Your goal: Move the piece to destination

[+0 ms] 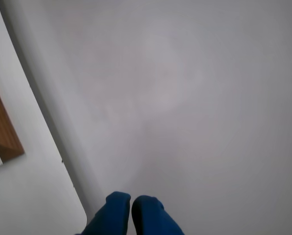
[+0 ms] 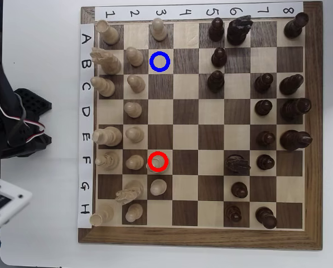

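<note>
In the overhead view a small cream pawn (image 2: 158, 162) stands on the square marked with a red ring, row F, column 3. The light square with the blue ring (image 2: 159, 62), row B, column 3, is empty. My gripper (image 1: 131, 205) shows in the wrist view as two blue fingers (image 1: 114, 210) close together with nothing between them. It hangs over a plain grey surface beyond the white table's rounded corner (image 1: 38, 196), away from the board. In the overhead view only the arm's black base (image 2: 21, 123), its white mount and a blue bit at the bottom left edge show.
The wooden chessboard (image 2: 199, 237) holds several cream pieces in columns 1 to 3 and several dark pieces on the right. A cream pawn (image 2: 158, 28) and another (image 2: 135, 56) stand next to the blue-ringed square. The white mount on my arm is left of the board. A brown wooden edge (image 1: 1, 127) shows at the wrist view's left.
</note>
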{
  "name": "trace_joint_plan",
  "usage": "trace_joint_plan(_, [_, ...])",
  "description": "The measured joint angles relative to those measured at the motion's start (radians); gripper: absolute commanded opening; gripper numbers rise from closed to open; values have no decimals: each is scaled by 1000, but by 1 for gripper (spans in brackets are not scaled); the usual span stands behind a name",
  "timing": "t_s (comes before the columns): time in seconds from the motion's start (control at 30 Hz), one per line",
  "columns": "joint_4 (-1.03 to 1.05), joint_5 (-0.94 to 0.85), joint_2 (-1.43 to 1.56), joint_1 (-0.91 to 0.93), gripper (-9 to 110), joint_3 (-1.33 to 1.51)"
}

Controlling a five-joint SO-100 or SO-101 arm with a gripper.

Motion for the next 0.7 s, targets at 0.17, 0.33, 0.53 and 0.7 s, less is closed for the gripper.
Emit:
trace_joint_plan(0.17, [0,124,-77,-109,0,-141])
trace_joint_plan(0.33, [14,279,-186,-245,0,-318])
trace_joint_plan(0.53, [146,471,-370,-414,0,-603])
trace_joint_plan(0.7, [279,614,-512,-531,0,-785])
